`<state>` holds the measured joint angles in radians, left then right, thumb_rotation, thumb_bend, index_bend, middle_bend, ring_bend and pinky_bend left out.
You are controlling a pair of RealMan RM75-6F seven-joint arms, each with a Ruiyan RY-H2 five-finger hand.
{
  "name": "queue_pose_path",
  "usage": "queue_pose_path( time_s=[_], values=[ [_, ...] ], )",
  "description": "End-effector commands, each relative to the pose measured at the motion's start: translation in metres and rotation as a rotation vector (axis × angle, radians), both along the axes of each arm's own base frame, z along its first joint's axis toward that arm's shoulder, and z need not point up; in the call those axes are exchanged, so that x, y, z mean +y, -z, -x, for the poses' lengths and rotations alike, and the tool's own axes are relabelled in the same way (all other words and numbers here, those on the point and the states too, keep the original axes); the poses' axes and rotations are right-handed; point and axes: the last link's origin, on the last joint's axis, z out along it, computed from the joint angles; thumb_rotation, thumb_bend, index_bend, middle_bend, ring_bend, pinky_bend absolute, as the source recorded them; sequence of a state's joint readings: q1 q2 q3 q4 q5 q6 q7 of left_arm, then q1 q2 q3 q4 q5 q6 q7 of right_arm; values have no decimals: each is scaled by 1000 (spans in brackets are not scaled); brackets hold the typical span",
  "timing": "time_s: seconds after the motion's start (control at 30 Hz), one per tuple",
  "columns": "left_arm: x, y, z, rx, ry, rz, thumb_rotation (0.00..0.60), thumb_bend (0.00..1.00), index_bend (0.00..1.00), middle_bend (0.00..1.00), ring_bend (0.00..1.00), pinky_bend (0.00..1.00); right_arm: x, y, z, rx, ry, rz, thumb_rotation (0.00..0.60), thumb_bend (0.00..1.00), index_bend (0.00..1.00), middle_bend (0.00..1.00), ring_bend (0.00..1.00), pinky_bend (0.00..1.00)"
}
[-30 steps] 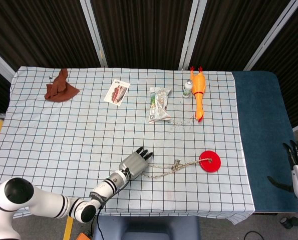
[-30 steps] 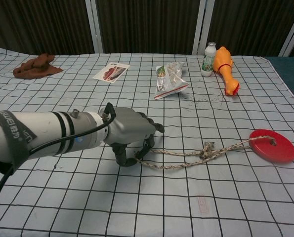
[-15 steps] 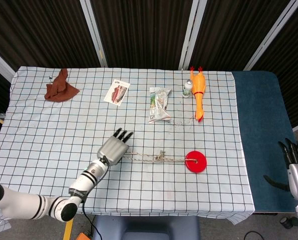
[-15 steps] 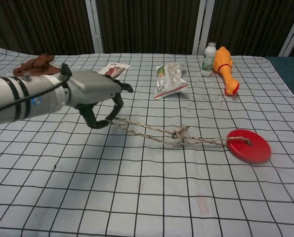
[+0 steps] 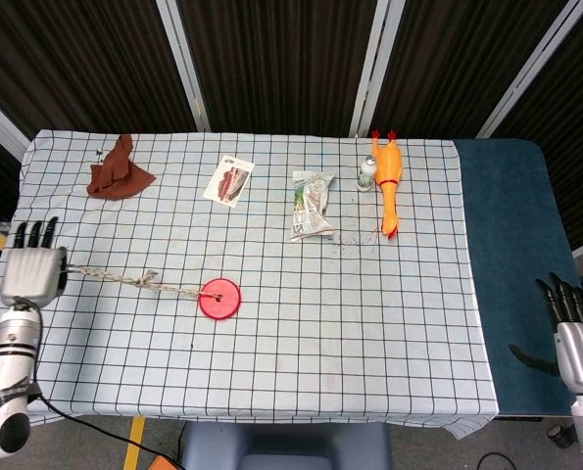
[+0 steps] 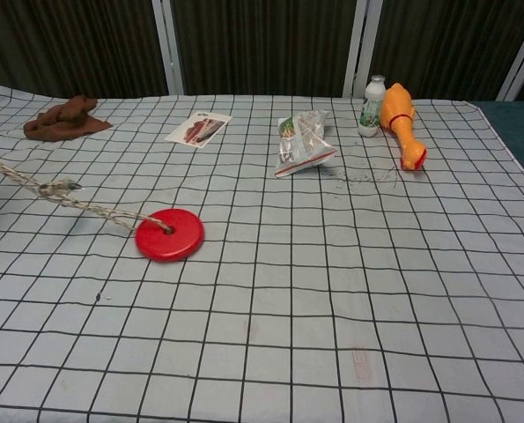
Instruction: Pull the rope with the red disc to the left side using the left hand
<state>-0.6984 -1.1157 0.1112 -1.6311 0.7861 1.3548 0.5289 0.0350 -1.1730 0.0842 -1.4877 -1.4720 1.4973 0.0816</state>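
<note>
The red disc (image 5: 219,298) lies flat on the checked tablecloth, left of the middle; the chest view shows the disc (image 6: 169,234) too. A tan knotted rope (image 5: 124,281) runs taut from its centre hole leftward to my left hand (image 5: 33,273), which holds the rope's end at the table's left edge. In the chest view the rope (image 6: 59,191) leaves the frame at the left and the left hand is out of sight. My right hand (image 5: 572,333) hangs off the table at the far right, fingers apart, holding nothing.
A brown cloth (image 5: 118,170) lies at the back left, a printed card (image 5: 229,180) and a crumpled wrapper (image 5: 313,204) further right. A small bottle (image 5: 367,174) and an orange rubber chicken (image 5: 388,183) sit at the back right. Blue surface (image 5: 516,274) flanks the table's right side.
My left hand has swept far to the left, out to the table's left edge, dragging the rope. The red disc slid from the right of centre to the left half.
</note>
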Motion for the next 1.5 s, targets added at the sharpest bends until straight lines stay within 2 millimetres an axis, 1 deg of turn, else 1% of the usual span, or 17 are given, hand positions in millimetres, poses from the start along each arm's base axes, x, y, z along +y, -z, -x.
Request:
queue_pose_path(
  time_s=[0.03,0.2,0.33,0.43,0.6,0.7,0.77,0.8,0.87,0.9,0.93,1.0,1.07,1.23,1.33,1.43,1.5],
  values=[
    [-15,-36,31,-3,-49,-108,600,792,870,31,0,63,0,1,-1,1,-3,-1,600,245,0,0,0,0],
    [-23,-64,47,0,-81,-268,600,819,870,70,0,1,1,3,-3,5,-10,-6,600,245,0,0,0,0],
    [-24,-72,49,2,-101,-335,600,849,868,83,0,0,2,3,-4,6,-16,-4,600,245,0,0,0,0],
    [-20,-73,43,-9,-77,-370,600,851,866,95,0,0,3,2,-4,7,-15,0,600,245,0,0,0,0],
    [-14,-51,10,-174,98,-345,600,839,863,150,1,36,3,3,-4,5,-9,-3,600,245,0,0,0,0],
    [-17,-17,-12,-332,194,-174,600,806,859,206,11,60,3,4,-5,3,-11,-7,600,245,0,0,0,0],
    [-17,-2,-17,-344,208,-95,600,772,825,208,17,60,2,4,-5,2,-14,-7,600,245,0,0,0,0],
    [-16,3,-18,-325,212,-77,600,740,767,211,22,60,2,4,-6,1,-14,-7,600,245,0,0,0,0],
    [-14,14,-18,-314,200,-50,600,660,593,205,25,58,3,3,-6,3,-14,-4,600,245,0,0,0,0],
    [-13,19,-17,-306,175,-21,600,584,415,181,21,49,3,2,-6,4,-12,-2,600,245,0,0,0,0],
    [-13,21,-14,-291,146,9,600,486,191,124,12,29,3,1,-5,5,-10,1,600,245,0,0,0,0],
    [-12,20,-12,-261,88,62,600,389,10,35,0,5,3,-2,-4,5,-6,8,600,245,0,0,0,0],
    [-11,15,-14,-276,62,75,600,349,0,0,0,0,3,-3,-4,3,-3,12,600,246,0,0,0,0],
    [-13,0,-15,-296,50,69,600,309,0,0,0,0,1,0,-5,0,-9,1,600,245,0,0,0,0],
    [-21,-6,-15,-330,58,68,600,286,0,0,0,0,1,3,-7,-3,-18,-4,600,246,0,0,0,0],
    [-42,-10,-17,-429,102,39,600,295,0,0,0,0,3,2,-8,-12,-26,2,600,245,0,0,0,0],
    [-67,-9,-13,-449,157,15,600,316,0,0,0,0,4,1,-9,-18,-31,8,600,245,0,0,0,0]
  ],
)
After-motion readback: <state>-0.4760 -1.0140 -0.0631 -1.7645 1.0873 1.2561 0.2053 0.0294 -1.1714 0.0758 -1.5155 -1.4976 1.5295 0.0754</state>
